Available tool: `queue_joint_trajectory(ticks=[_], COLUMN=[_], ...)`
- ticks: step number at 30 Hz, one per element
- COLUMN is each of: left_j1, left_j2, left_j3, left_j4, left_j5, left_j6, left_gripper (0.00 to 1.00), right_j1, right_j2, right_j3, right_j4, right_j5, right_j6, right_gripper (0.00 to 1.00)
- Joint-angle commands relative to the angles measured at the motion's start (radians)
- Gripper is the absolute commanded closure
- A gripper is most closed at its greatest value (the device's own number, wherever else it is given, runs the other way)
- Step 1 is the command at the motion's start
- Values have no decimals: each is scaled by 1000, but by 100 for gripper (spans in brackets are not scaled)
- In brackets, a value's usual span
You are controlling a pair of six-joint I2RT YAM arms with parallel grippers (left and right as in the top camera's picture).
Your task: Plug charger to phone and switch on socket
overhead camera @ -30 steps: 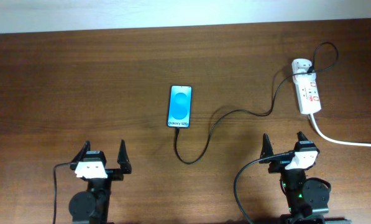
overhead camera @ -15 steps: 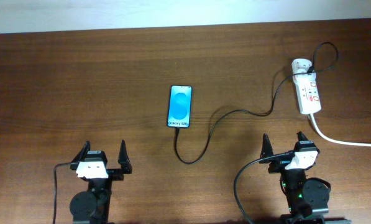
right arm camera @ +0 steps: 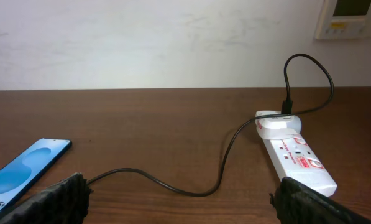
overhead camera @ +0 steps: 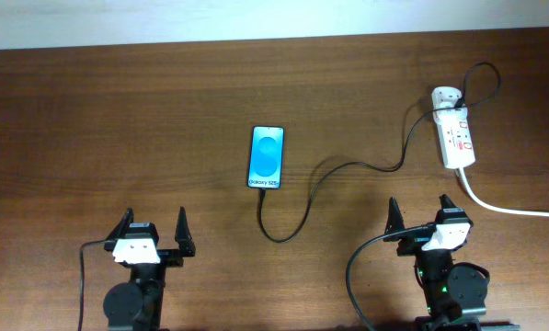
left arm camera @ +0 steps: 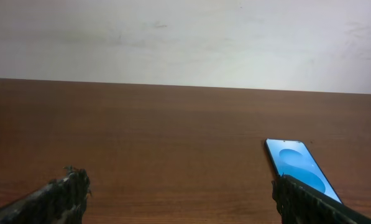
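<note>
The phone (overhead camera: 267, 157) lies flat mid-table, blue screen up; it also shows in the left wrist view (left arm camera: 300, 168) and the right wrist view (right arm camera: 20, 174). The black charger cable (overhead camera: 303, 204) loops from just below the phone's near end across to a white adapter (overhead camera: 446, 96) plugged in the white socket strip (overhead camera: 457, 138); I also see cable (right arm camera: 191, 190) and strip (right arm camera: 297, 158) in the right wrist view. Whether the connector tip touches the phone I cannot tell. My left gripper (overhead camera: 152, 227) is open and empty near the front edge. My right gripper (overhead camera: 423, 210) is open and empty, cable between its fingers' line of sight.
The strip's thick white cord (overhead camera: 513, 210) runs off to the right edge. A white wall stands behind the table, with a wall panel (right arm camera: 352, 17) at upper right. Robot base cables (overhead camera: 361, 276) hang by the front edge.
</note>
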Motion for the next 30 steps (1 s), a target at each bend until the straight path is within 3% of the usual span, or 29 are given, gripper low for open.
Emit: queue_joint_trajectory(ticks=[1, 30], left_j1=[-6, -6], left_j2=[-8, -6], left_j3=[-3, -2], left_j4=[-8, -8], left_j5=[-6, -6], left_j6=[16, 16], left_gripper=[1, 1], right_j1=[6, 8], right_j2=[-7, -7], right_j3=[-5, -5], right_j4=[-6, -5], right_j5=[5, 16], right_j6=[-7, -8], right_gripper=[2, 2])
